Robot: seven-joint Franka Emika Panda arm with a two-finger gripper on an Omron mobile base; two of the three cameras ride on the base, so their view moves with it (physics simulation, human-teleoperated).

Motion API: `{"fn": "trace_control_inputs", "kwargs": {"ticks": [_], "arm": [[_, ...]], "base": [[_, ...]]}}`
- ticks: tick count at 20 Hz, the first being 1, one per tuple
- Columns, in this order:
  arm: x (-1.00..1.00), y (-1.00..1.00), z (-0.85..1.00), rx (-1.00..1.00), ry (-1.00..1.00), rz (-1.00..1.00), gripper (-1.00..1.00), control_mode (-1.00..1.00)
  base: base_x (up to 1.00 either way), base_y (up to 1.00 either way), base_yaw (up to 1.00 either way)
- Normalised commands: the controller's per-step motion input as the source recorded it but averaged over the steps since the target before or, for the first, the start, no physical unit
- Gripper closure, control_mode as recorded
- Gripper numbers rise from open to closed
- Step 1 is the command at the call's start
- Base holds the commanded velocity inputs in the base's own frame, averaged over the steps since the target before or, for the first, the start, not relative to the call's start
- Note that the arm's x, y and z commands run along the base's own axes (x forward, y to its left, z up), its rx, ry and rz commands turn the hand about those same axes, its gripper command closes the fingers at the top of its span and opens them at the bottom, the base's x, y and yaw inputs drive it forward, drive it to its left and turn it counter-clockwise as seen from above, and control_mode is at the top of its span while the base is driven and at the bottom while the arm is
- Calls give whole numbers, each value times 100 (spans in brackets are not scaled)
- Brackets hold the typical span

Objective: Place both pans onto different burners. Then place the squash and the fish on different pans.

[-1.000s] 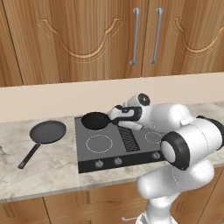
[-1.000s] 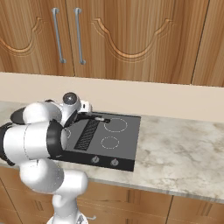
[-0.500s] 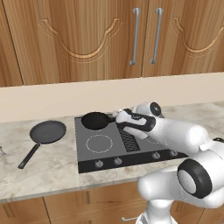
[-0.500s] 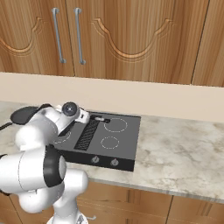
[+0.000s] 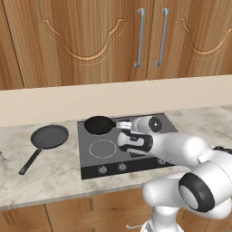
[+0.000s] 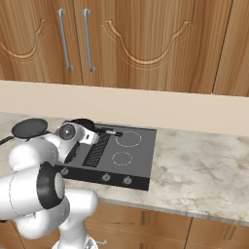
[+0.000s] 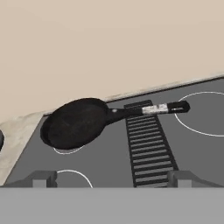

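On the cooktop the smaller pan is already seated on the rear left burner, while the wider pan lies on the counter well to the left, so the first step is judged half done; a swing leftward to that pan's handle is called for next. The gripper is held spread and empty above the cooktop; the smaller pan lies ahead of the fingers, apart from them.

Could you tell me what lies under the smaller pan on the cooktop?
The smaller pan sits on the cooktop over a rear burner ring, of which just a white arc peeks out at its near edge. The rest of that ring is covered.
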Motion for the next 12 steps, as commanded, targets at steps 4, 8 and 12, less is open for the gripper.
{"fn": "trace_control_inputs", "kwargs": {"ticks": [4,8,12], "arm": [[0,0,0,-6,0,0,-100,-100],[-3,0,0,-6,0,0,-100,-100],[-3,-2,1,-6,0,0,-100,-100]], "base": [[0,0,0],[0,0,0],[0,0,0]]}}
